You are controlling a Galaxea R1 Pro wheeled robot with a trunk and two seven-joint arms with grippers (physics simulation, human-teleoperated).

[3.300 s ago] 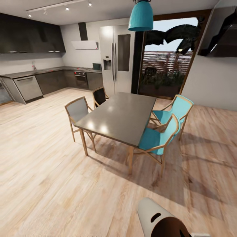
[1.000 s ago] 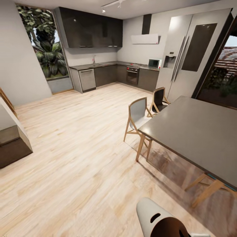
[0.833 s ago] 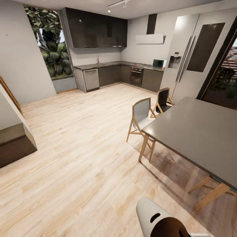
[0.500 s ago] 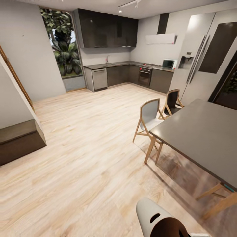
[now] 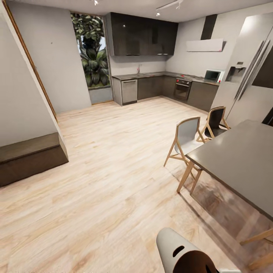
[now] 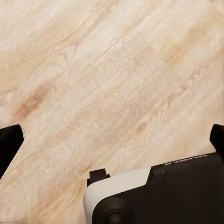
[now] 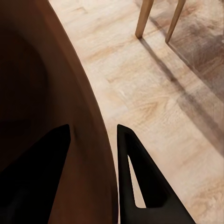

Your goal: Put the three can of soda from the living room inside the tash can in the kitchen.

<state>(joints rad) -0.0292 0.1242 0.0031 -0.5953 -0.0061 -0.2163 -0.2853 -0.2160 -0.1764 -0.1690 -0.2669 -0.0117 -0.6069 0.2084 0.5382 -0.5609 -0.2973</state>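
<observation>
Bin carried across the kitchen floor
Right gripper (image 7: 93, 140) clamped on the bin's (image 5: 172, 248) rim; left gripper (image 6: 112, 140) spread apart above the floor (image 6: 102, 79).

Light wood plank floor (image 5: 113, 159), matt w/ visible grain. Kitchen cabinets (image 5: 144, 34) dark, glossy. Dining table (image 5: 242, 159) top smooth grey, slight sheen; chair (image 5: 186, 138) legs pale wood. Trash can (image 5: 170, 246) matt pale grey outside, smooth brown inside.
</observation>
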